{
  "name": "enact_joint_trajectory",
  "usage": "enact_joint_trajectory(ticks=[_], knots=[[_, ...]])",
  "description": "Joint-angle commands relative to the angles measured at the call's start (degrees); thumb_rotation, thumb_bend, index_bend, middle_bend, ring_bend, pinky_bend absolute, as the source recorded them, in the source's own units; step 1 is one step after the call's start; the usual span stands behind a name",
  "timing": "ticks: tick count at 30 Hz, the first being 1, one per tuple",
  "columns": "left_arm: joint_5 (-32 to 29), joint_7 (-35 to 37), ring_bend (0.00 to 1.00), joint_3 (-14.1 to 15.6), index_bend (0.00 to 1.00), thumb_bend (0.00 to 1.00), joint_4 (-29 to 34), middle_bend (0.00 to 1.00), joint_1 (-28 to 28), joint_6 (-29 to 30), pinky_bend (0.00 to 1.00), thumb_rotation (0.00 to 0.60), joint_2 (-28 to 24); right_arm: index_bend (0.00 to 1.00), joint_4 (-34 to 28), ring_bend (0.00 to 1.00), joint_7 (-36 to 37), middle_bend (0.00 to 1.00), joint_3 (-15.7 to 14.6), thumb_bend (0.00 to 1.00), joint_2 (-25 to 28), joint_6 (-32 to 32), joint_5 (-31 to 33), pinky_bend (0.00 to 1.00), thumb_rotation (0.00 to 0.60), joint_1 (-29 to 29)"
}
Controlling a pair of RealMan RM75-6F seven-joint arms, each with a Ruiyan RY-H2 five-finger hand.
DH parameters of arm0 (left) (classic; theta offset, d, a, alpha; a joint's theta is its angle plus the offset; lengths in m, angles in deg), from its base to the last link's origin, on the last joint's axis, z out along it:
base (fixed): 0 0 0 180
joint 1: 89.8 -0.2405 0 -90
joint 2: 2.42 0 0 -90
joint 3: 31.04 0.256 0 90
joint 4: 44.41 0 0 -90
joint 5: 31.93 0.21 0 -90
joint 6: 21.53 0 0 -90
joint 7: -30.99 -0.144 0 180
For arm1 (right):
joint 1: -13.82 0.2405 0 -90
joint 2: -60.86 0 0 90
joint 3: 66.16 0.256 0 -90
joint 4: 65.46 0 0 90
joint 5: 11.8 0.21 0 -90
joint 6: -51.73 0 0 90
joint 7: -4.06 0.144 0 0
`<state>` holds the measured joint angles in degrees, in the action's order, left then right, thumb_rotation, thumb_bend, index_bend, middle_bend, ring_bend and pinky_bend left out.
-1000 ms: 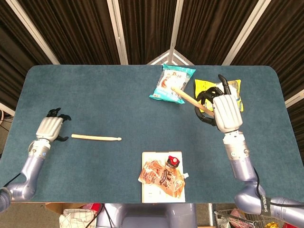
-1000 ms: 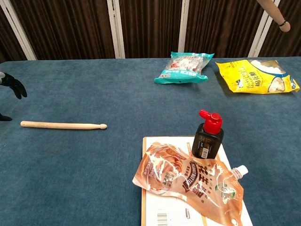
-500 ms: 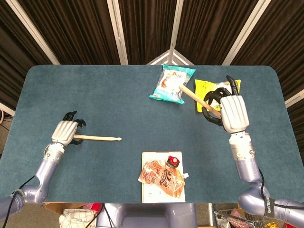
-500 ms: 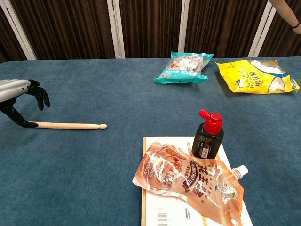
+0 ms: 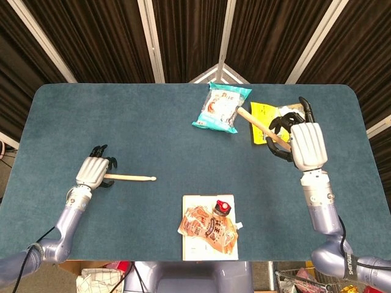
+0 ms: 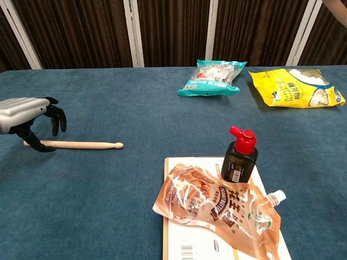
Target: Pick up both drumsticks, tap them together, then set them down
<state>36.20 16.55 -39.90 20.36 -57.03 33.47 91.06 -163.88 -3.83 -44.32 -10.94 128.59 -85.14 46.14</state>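
One wooden drumstick [image 5: 129, 177] [image 6: 76, 144] lies flat on the blue table [image 5: 153, 134], tip pointing right. My left hand [image 5: 95, 173] [image 6: 30, 116] hovers over its butt end, dark fingers arched down around the stick with gaps between them, and the stick still rests on the cloth. My right hand [image 5: 303, 143] grips the second drumstick [image 5: 259, 124], held in the air above the yellow bag, its tip pointing up-left toward the teal bag. The chest view does not show the right hand.
A teal snack bag [image 5: 221, 107] [image 6: 212, 77] and a yellow bag [image 5: 264, 112] [image 6: 298, 88] lie at the back right. At the front centre, a black bottle with a red cap [image 5: 223, 207] [image 6: 238, 157] and an orange pouch [image 5: 208, 229] [image 6: 217, 208] rest on a white card.
My left hand has slid right along the table onto the lying drumstick's butt end, its fingers now arched around it. My right hand has shifted right with its stick.
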Motion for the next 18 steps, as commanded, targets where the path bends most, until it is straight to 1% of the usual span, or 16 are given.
enact_joint_trajectory(ticks=[1,6,13,18], knots=[[-0.19,-1.31,0.03,0.31,0.47,0.31,-0.74,0.47,0.23,0.21,0.0,0.6,0.82,0.66,-0.17,0.38,0.1,0.68,0.0,0.5,0.22,0.1,0.09,0.0,0.6,-0.13],[-0.36,-1.83,0.03,0.62,0.51,0.34,-0.87,0.49,0.41,-0.18,0.0,0.6,1.09,0.66,0.11,0.38,0.18,0.68,-0.03,0.5,0.32,0.15,0.3,0.0,0.6,-0.2],[-0.8,-4.61,0.05,1.23,0.56,0.34,-1.6,0.52,0.52,-0.15,0.0,0.6,1.36,0.66,0.14,0.38,0.14,0.68,-0.18,0.5,0.27,0.45,-0.05,0.0,0.6,-0.21],[-1.68,-6.13,0.05,1.33,0.59,0.34,-1.91,0.54,0.36,-0.08,0.0,0.6,1.53,0.66,0.18,0.39,-0.2,0.68,-0.31,0.5,0.08,0.5,0.02,0.0,0.6,-0.14]])
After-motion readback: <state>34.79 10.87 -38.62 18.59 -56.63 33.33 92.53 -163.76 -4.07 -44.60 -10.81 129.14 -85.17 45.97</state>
